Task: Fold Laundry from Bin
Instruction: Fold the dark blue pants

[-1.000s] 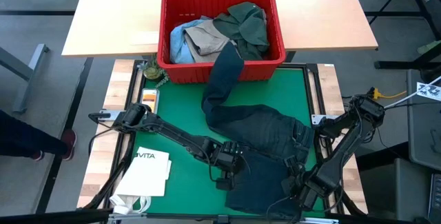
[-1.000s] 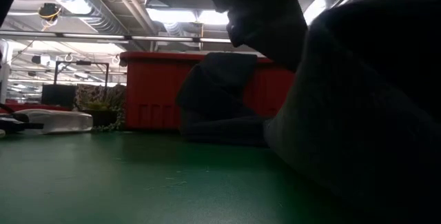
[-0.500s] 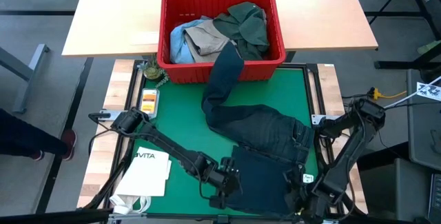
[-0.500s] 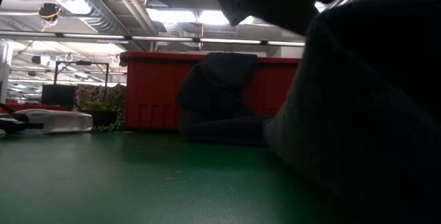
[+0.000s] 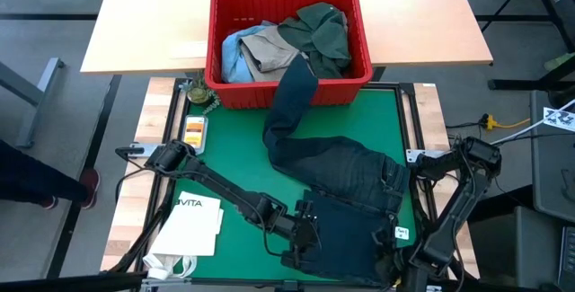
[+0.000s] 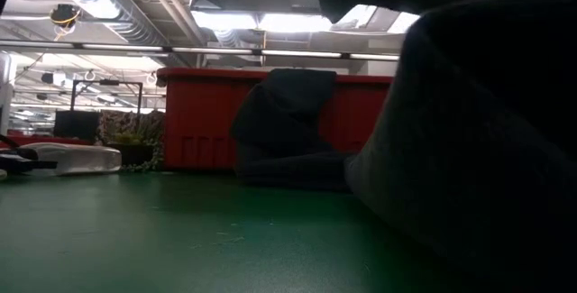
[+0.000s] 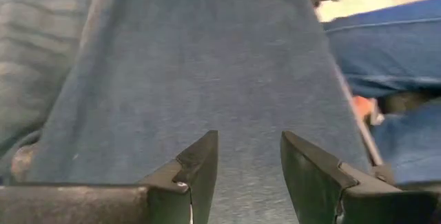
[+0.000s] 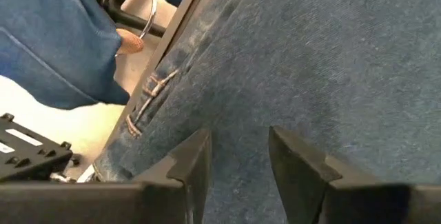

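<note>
The red bin [image 5: 216, 40] stands at the far edge of the green mat [image 5: 234, 157] with a dark green, a tan and a light blue garment inside. The dark navy trousers [image 5: 341, 162] lie on the mat. One leg [image 6: 288, 122] hangs over the bin's front rim. My left gripper [image 5: 304, 238] and my right gripper [image 5: 395, 258] stand at the trousers' near part, each open over the cloth. In the low view this near part rises as a dark mass [image 6: 487, 149]. My left gripper is open and empty above the trousers' cloth [image 7: 248, 176], coming slanting down from the table's left. The cloth runs away from the fingers smooth and flat. I cannot tell how many layers it holds. My right gripper is open and empty above the trousers' cloth [image 8: 238, 182], pointing steeply down, close to an edge with orange stitching [image 8: 145, 100]. The cloth spreads flat beyond the fingers. How many layers it holds does not show.
A white paper bag marked VITA [image 5: 193, 225] lies at the mat's near left. Small items [image 5: 196, 128] and a little plant [image 5: 199, 92] sit by the bin's left corner. Beyond the near edge, blue denim [image 7: 393, 52] shows, apparently a person's legs.
Both grippers have gone toward the table's near edge, tipping as they went. The trousers' near part has not gone with them. The leg over the bin's rim has stayed where it was.
</note>
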Robot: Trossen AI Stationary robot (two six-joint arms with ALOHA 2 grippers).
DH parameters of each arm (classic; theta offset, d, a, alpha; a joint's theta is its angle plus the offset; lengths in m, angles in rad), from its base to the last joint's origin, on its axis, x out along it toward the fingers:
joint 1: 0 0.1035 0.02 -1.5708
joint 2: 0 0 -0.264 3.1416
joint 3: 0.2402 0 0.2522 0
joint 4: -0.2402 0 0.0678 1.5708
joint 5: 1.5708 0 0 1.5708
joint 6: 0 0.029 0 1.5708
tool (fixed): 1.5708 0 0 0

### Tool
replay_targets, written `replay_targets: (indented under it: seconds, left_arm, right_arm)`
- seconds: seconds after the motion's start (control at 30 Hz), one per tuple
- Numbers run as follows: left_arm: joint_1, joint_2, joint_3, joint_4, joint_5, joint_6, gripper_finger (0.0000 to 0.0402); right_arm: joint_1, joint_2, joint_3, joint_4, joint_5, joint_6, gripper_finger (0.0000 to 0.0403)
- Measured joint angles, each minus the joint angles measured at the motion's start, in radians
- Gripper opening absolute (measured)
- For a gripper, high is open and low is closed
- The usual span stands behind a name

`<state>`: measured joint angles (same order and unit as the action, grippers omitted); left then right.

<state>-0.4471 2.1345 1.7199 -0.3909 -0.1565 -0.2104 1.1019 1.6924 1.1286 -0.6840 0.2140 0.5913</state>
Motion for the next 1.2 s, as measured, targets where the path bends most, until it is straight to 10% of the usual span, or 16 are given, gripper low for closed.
replay_targets:
  seconds: [0.6,1.2]
  left_arm:
    - [0.227,-0.371,0.000,-0.177,-0.352,-0.100,0.0151]
    - [0.646,-0.440,0.000,-0.619,-0.321,-0.356,0.0151]
  right_arm:
    - [-0.085,-0.035,0.066,-0.220,0.126,-0.077,0.0147]
    - [-0.290,-0.035,0.066,-0.286,0.147,-0.338,0.0147]
